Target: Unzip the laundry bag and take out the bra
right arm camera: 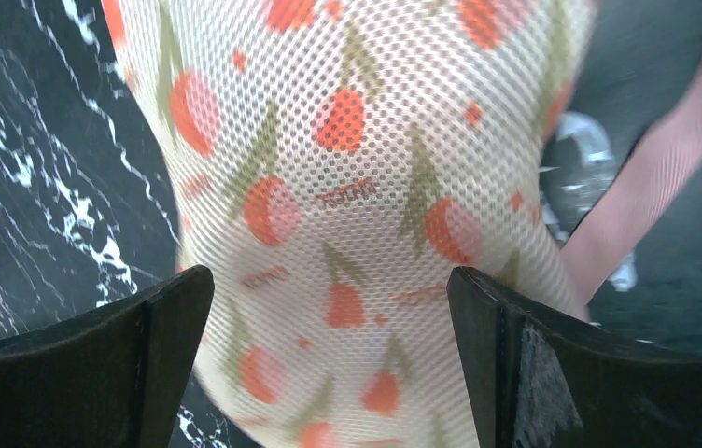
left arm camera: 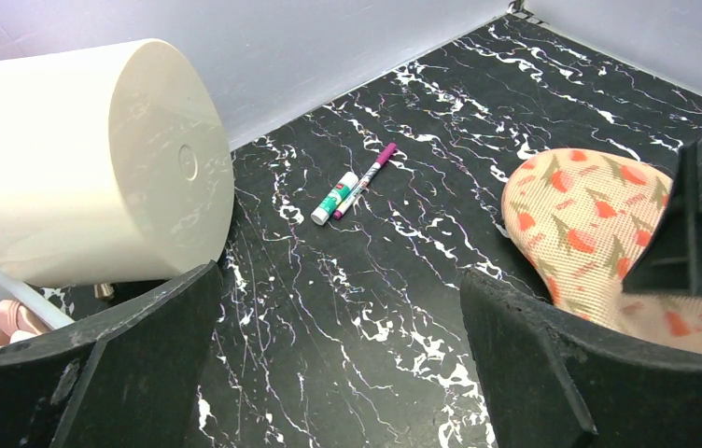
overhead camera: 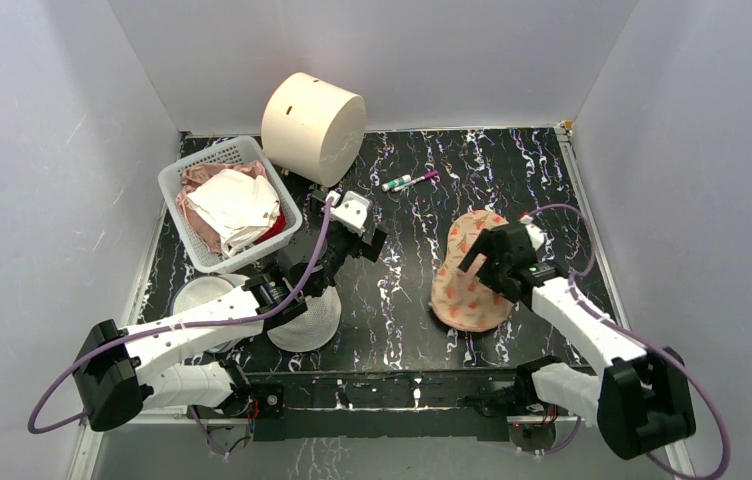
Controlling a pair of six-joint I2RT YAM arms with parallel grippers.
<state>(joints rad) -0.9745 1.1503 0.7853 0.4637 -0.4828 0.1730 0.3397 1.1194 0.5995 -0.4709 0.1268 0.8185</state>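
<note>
My right gripper (right arm camera: 329,280) stands wide apart and empty, low over the laundry bag (overhead camera: 460,292), which lies flat on the right half of the table (overhead camera: 402,330). My left gripper (left arm camera: 338,275), also spread and holding nothing, hangs mid-table. Two markers (overhead camera: 409,181) lie near the far edge.

Laundry bag (overhead camera: 457,292) flat on the table (overhead camera: 402,300), with the right gripper (overhead camera: 480,262) directly above it. Left of the bag: left gripper (overhead camera: 367,243); farther left, a basket (overhead camera: 208,157) holding cloths (overhead camera: 237,205). Behind-left of the bag: two markers (overhead camera: 409,181), then a drum (overhead camera: 312,125) on its side by the far wall. Near-left of the bag: mesh bags (overhead camera: 314,322).
</note>
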